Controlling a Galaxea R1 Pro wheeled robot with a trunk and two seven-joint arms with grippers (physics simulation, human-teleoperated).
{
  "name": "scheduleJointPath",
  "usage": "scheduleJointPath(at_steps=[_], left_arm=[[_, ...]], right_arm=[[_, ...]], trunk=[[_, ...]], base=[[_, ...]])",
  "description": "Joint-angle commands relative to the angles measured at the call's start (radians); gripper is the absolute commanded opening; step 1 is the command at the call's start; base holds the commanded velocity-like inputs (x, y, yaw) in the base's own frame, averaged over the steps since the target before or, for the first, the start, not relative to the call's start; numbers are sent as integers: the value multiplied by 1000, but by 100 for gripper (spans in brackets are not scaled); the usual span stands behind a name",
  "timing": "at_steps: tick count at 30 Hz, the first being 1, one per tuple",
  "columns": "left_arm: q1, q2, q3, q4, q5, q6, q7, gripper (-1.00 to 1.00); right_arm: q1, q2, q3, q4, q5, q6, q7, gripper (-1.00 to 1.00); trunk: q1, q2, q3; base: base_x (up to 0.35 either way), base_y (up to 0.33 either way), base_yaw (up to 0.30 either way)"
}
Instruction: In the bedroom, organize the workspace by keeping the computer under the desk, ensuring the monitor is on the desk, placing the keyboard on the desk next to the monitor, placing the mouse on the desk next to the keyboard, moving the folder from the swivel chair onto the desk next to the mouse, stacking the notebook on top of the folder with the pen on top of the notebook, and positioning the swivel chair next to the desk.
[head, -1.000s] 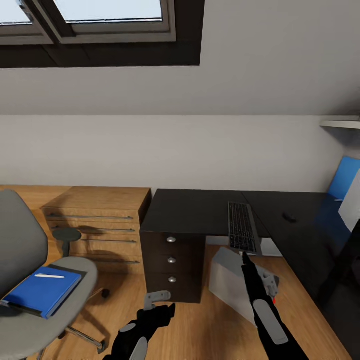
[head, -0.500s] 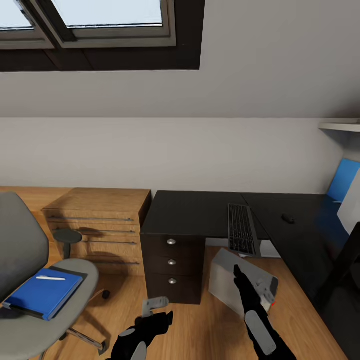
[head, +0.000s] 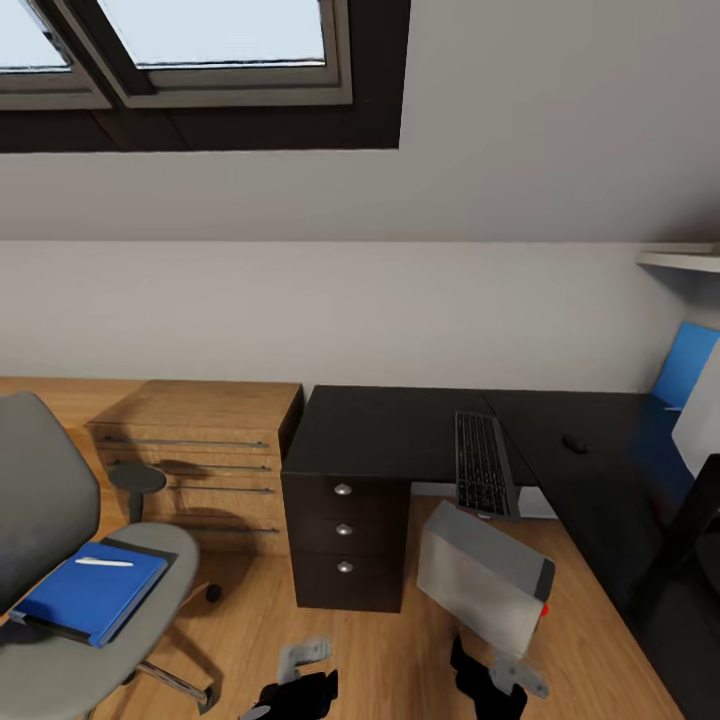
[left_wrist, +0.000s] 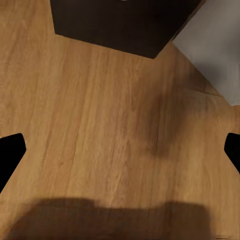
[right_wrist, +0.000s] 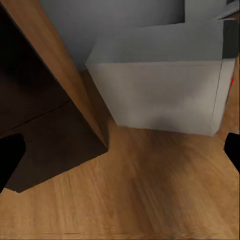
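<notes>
The black desk (head: 390, 425) carries the keyboard (head: 484, 463), whose near end overhangs the edge, and the small dark mouse (head: 574, 443) to its right. The grey-white computer (head: 480, 575) (right_wrist: 160, 85) stands tilted on the floor beside the drawer unit (head: 345, 535). At the left is the swivel chair (head: 40, 480). The blue folder (head: 85, 595) lies on its seat with the white pen (head: 104, 562) on top. I cannot make out the notebook or the monitor. Low over the floor, my left gripper (head: 305, 665) (left_wrist: 120, 152) and right gripper (head: 490, 672) (right_wrist: 120, 152) are both open and hold nothing.
A low light-wood cabinet (head: 200, 450) stands left of the desk. A blue wall panel (head: 685, 362) and a pale slanted panel (head: 700, 420), cut off by the frame, are at the right. Wood floor (head: 390, 650) lies between the chair and the computer.
Both arms have dropped and drawn back to the picture's bottom edge; the right one had reached up by the keyboard's near end. The camera has tilted up slightly.
</notes>
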Motion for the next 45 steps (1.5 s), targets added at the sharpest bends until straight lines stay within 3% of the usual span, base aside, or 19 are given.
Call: scheduleJointPath(at_steps=[1, 2, 3, 6, 16, 17, 27, 45], left_arm=[[-1, 1, -3, 12, 11, -1, 9, 100], [-1, 2, -2, 29, 11, -5, 9, 100], [-1, 6, 1, 127, 12, -28, 8, 100], [-1, 11, 4, 267, 11, -121, 7, 100], [-1, 21, 4, 529, 14, -349, 2, 100], [-1, 26, 5, 598, 13, -428, 4, 100], [-1, 27, 7, 615, 17, -459, 5, 100], [-1, 27, 7, 616, 15, -462, 9, 100]], right_arm=[[-1, -1, 0, 15, 6, -11, -3, 100], [-1, -2, 0, 28, 8, -19, -3, 100], [-1, -5, 0, 72, 15, -43, -2, 100], [-1, -7, 0, 124, 23, -56, 1, 100], [1, -14, 0, 154, 36, -111, -1, 100], [1, -22, 7, 157, 44, -151, -1, 100], [1, -18, 31, 163, 71, -158, -3, 100], [1, -18, 32, 164, 72, -158, -3, 100]], trunk=[[-4, 7, 2], [-8, 14, 5], [-12, 21, 8], [-23, 42, 18], [-61, 112, 49], [-65, 119, 52], [-104, 189, 84], [-173, 315, 140]], base=[[0, 0, 0], [0, 0, 0], [0, 0, 0], [0, 0, 0], [0, 0, 0], [0, 0, 0], [-121, 0, 0], [-337, 0, 200]])
